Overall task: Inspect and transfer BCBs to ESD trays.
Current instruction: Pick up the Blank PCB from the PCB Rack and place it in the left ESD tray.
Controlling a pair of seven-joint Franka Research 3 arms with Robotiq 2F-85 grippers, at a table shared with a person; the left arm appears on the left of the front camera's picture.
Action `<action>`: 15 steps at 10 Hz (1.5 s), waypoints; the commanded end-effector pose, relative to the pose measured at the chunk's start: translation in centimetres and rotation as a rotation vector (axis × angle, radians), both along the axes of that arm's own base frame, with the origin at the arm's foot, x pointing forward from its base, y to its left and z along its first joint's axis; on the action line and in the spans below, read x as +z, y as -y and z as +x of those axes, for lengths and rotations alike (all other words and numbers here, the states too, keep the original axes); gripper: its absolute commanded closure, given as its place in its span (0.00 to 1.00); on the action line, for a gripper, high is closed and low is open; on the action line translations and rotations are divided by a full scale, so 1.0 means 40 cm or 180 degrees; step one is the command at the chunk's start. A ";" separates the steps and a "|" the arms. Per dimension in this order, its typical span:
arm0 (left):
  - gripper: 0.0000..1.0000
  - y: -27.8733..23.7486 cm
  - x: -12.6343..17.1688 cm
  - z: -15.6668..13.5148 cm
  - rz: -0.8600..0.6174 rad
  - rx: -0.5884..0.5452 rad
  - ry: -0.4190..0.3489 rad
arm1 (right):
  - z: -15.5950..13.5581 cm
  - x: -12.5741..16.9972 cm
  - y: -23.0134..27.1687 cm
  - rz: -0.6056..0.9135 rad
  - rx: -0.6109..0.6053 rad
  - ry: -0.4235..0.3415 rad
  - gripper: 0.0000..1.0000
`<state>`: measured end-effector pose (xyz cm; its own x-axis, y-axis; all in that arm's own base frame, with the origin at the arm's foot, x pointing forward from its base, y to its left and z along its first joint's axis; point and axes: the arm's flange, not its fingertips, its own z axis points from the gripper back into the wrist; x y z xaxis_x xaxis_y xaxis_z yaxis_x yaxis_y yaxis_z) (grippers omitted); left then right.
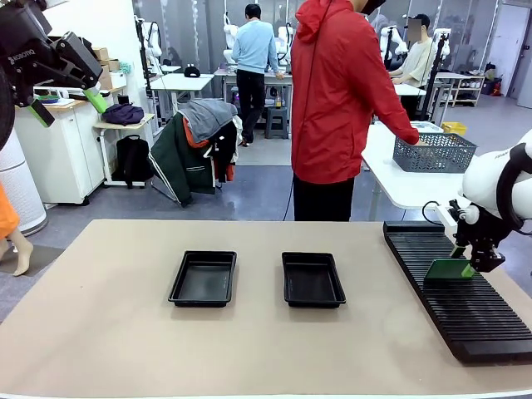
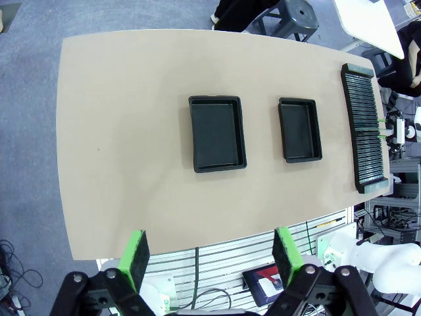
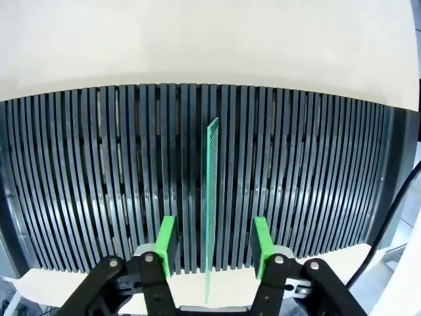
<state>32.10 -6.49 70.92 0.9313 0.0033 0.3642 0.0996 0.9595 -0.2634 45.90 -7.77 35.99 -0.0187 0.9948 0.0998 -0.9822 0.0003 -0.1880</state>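
Note:
One green BCB [image 3: 212,178] stands on edge in a slot of the black ribbed rack [image 3: 99,164]. My right gripper [image 3: 214,247] straddles it, and a gap shows between each green pad and the board, so the jaws are open. From the front, the same BCB [image 1: 447,268] stands in the rack [image 1: 474,316] just under the right gripper [image 1: 467,268]. Two black ESD trays [image 1: 177,287] [image 1: 287,283] lie side by side mid-table with nothing in them. Above the table's near edge my left gripper [image 2: 210,253] hangs high and open, looking down on both trays [image 2: 195,135] [image 2: 283,131].
A person in a red jacket [image 1: 337,91] stands at the far side, one hand at a grey mesh basket [image 1: 432,154] on a white side table. The rack [image 2: 365,125] runs along the table's right side. Bare tabletop [image 1: 100,316] surrounds the trays.

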 end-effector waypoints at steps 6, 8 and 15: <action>0.00 -0.001 -0.002 0.001 -0.0003 0.0001 -0.0012 | 0.001 -0.010 0.003 -0.0022 0.0048 0.0022 0.59; 0.00 -0.001 -0.002 0.001 -0.0003 0.0001 -0.0012 | 0.003 -0.010 0.003 -0.0025 0.0031 0.0001 0.66; 0.00 -0.001 -0.002 0.001 -0.0003 0.0001 -0.0012 | 0.013 -0.003 0.004 -0.0031 0.0004 -0.0049 1.00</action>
<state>32.10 -6.49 70.92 0.9313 0.0033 0.3642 0.0996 0.9595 -0.2634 45.98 -7.80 35.91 -0.0172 0.9950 0.0988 -0.9826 0.0015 -0.1856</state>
